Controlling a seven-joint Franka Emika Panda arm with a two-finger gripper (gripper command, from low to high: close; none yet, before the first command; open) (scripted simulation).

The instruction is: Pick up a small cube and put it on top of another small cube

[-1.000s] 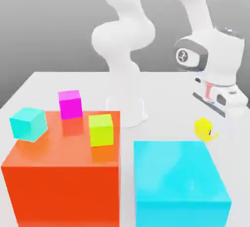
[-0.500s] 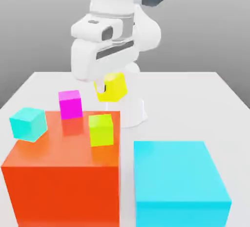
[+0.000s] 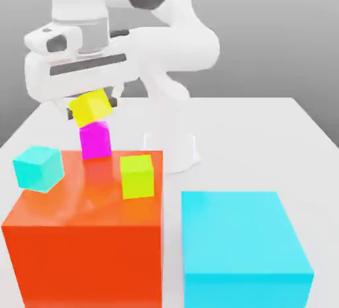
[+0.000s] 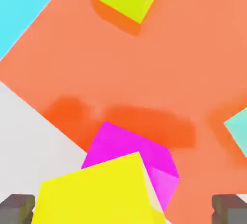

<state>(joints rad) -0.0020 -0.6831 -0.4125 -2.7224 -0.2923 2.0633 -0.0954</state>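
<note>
Item: yellow cube [image 3: 91, 106] sat on magenta cube [image 3: 96, 140]; gripper [image 4: 123, 207] jaws apart, clear of it. I judged only retreat remained.

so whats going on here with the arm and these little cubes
The robot arm's gripper hangs over the big orange block with its fingers spread apart. The yellow cube sits tilted on top of the pink cube, right under the gripper. A lime cube and a cyan cube rest nearby on that block.

The exterior view looks across the table from in front; the hand view looks closely down, sharing the large orange block [image 3: 86, 234] [image 4: 159, 69].
</note>
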